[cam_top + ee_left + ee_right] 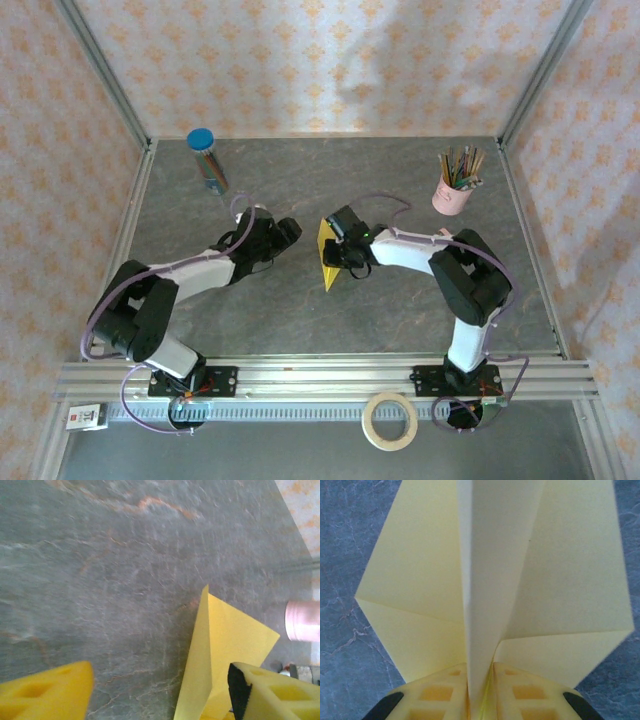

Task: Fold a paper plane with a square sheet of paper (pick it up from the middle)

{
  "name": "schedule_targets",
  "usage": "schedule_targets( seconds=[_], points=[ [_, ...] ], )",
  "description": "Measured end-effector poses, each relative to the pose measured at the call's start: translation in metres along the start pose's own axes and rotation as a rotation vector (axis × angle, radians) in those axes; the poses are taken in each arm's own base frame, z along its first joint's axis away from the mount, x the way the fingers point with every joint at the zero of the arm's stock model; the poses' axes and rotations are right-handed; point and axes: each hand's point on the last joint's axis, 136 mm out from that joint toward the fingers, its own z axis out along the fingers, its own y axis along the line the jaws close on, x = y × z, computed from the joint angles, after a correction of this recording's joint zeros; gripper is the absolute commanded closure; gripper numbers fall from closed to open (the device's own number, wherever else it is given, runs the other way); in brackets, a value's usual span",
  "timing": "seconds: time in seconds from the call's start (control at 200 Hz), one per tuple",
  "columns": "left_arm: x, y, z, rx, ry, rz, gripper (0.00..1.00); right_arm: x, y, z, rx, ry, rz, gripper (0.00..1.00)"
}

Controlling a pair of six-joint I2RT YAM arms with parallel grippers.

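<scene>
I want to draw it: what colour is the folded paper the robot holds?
Yellow. The folded paper shows best in the right wrist view.

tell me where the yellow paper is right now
In the top view the yellow paper is held upright near the middle of the table, pinched at its centre fold by the right claw, with the open left claw just to its left.

Soft, even light falls from overhead on the grey table [400, 310], leaving only faint shadows beneath the arms. A dim patch on the back wall [370, 80] may be a shadow. The left gripper's fingers [47, 692] blur (too near the lens), and the folded yellow paper [420, 580] looks washed pale in the right wrist view.
</scene>
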Motion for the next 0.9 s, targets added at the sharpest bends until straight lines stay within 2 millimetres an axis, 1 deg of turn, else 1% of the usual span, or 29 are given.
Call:
schedule_targets(
  seconds=[0.18, 0.375, 0.576, 0.651, 0.746, 0.801, 0.901],
  points=[
    [-0.008, 0.017, -0.014, -0.082, -0.059, 0.031, 0.1, 0.003, -0.003, 0.003, 0.033, 0.005, -0.008, 0.81],
    [-0.014, 0.033, -0.022, -0.145, -0.093, 0.042, 0.04, 0.002, -0.006, 0.004, 0.059, 0.003, 0.003, 0.82],
    [-0.015, 0.041, -0.023, -0.182, -0.102, 0.043, 0.01, 0.0, -0.009, 0.008, 0.09, 0.007, 0.003, 0.96],
    [-0.014, 0.043, -0.024, -0.194, -0.1, 0.045, 0.01, -0.009, -0.007, 0.006, 0.105, -0.007, -0.019, 0.97],
    [-0.016, 0.048, -0.025, -0.213, -0.103, 0.048, 0.01, -0.028, -0.003, 0.0, 0.114, -0.046, -0.041, 0.96],
    [-0.019, 0.051, -0.027, -0.224, -0.11, 0.048, 0.01, -0.045, -0.002, -0.005, 0.118, -0.075, -0.049, 0.96],
    [-0.021, 0.055, -0.028, -0.237, -0.114, 0.053, 0.01, -0.083, -0.008, -0.013, 0.128, -0.134, -0.055, 0.95]
  ],
)
